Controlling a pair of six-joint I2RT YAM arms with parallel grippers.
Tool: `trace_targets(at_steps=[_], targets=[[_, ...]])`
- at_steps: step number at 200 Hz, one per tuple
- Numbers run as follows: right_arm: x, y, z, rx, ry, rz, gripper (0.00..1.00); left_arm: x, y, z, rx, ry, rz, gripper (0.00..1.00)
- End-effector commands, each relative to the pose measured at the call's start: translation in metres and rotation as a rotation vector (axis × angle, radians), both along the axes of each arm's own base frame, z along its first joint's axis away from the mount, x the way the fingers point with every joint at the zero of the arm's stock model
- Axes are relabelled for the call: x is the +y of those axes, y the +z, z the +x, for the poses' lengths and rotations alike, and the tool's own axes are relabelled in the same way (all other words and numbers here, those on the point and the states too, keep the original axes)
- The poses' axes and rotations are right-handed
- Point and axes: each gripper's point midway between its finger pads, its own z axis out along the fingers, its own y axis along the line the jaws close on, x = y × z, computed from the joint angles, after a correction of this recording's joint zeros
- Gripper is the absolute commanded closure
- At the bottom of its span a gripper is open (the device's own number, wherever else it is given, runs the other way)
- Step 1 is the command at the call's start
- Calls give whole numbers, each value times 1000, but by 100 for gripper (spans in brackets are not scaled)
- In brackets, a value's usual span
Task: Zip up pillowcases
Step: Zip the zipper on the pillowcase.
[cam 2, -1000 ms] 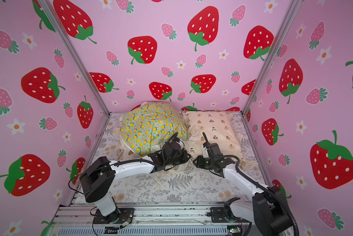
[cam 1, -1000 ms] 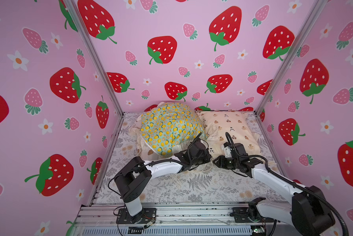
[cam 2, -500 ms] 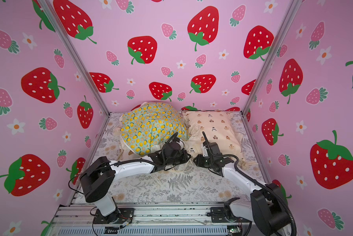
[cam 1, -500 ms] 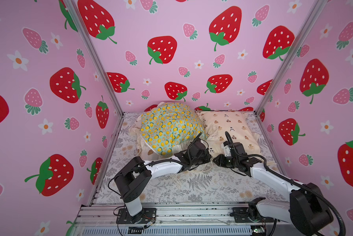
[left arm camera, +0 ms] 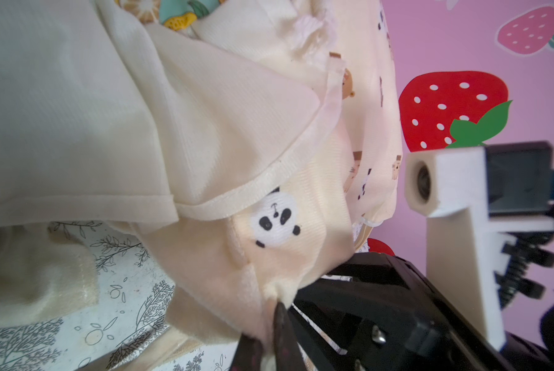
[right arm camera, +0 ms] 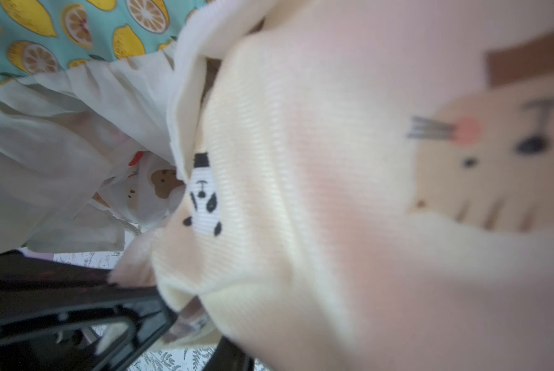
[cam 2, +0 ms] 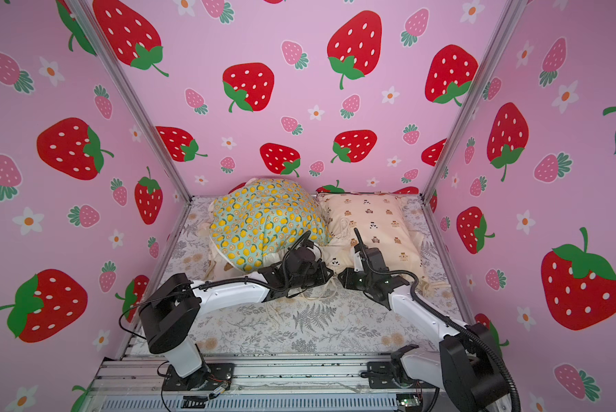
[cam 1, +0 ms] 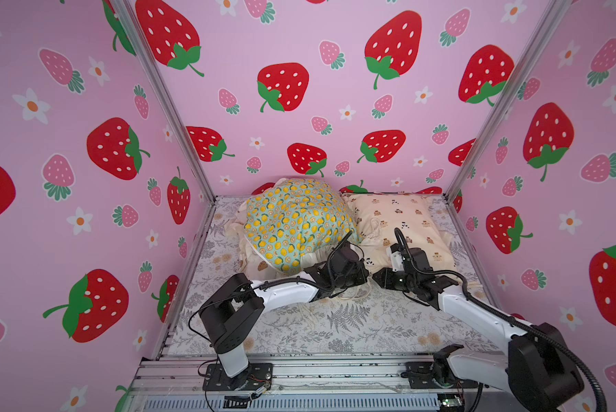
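The cream bear-print pillowcase (cam 1: 402, 221) (cam 2: 370, 217) lies at the back right. The mint lemon pillowcase (cam 1: 295, 221) (cam 2: 263, 221) is piled beside it at the back left. My left gripper (cam 1: 365, 274) (left arm camera: 270, 340) is shut on a pinch of the bear pillowcase's near corner (left arm camera: 269, 257), by a panda print. My right gripper (cam 1: 376, 279) (cam 2: 342, 278) meets it tip to tip at that same corner. In the right wrist view the bear pillowcase (right arm camera: 301, 160) fills most of the picture, but the jaws still show. A cookie-print pillowcase (cam 1: 261, 265) peeks from under the lemon one.
The grey fern-print sheet (cam 1: 335, 321) covers the floor in front of the pillows. Pink strawberry walls (cam 1: 299, 107) close in on three sides. A metal rail (cam 1: 299, 371) with both arm bases runs along the front. Loose cream cords (cam 1: 310, 317) lie on the sheet.
My right gripper has edged slightly back at the pillowcase corner. The left arm and the pillows have not moved.
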Motion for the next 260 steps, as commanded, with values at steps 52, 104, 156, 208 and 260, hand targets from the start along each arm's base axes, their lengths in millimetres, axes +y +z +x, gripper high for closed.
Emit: trace_targets(at_steps=[52,104,156,208,260], targets=[[-5,-4,0,-49,3,-19,76,-6,35,1,-46,-8,-76,100],[-3,-3,6,-98,-1,-3,76,-6,38,0,-44,-11,-85,100],[5,7,14,-158,14,41,75,-9,40,0,-40,-17,-97,100],[1,5,14,-171,0,29,82,-9,37,0,-36,-16,-94,100],[-5,3,11,-186,-12,13,90,-6,39,1,-44,-4,-90,100]])
